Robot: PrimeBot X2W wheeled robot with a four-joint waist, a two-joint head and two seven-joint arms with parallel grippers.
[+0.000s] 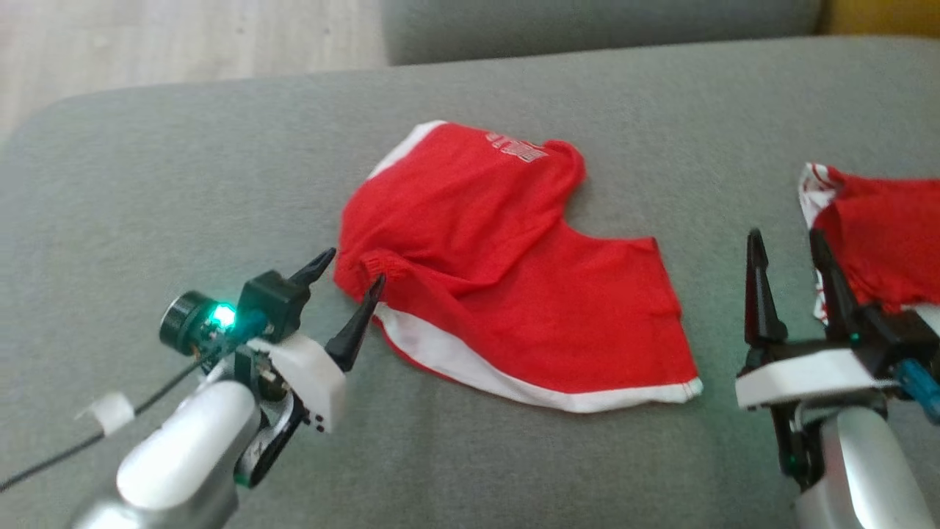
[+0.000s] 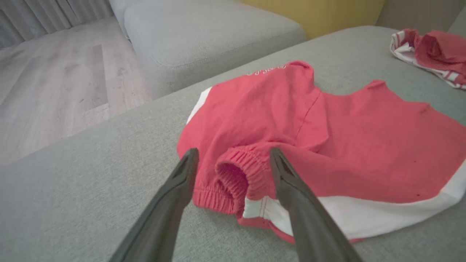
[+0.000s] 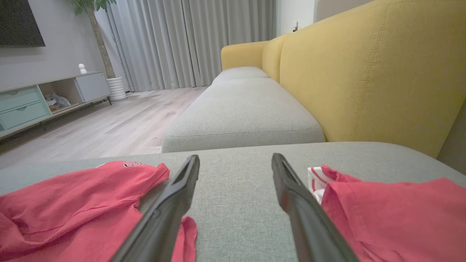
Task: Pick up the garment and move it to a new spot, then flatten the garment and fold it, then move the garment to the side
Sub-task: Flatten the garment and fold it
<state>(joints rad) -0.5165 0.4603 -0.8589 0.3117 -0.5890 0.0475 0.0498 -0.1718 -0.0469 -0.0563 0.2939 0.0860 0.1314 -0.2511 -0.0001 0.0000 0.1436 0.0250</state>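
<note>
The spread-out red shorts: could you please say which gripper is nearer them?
Left. The left gripper is at the waistband of the red shorts, jaws open astride it; the right gripper is apart from them, beside another red garment.

Grey sofa seat (image 1: pixel 147 184), yellow backrest (image 3: pixel 364 72), crumpled red-and-white cloth (image 1: pixel 881 235) at right, pale curtains (image 3: pixel 182 43)

Grey sofa cushion (image 1: pixel 147 184): red/white garment (image 1: pixel 507 279) spread at ctr; 2nd red garment (image 1: pixel 881 235) crumpled, rt edge.

Grey sofa (image 3: pixel 240 109), yellow backrest (image 3: pixel 364 72), wood floor (image 3: pixel 120 123), curtains (image 3: pixel 182 40)
</note>
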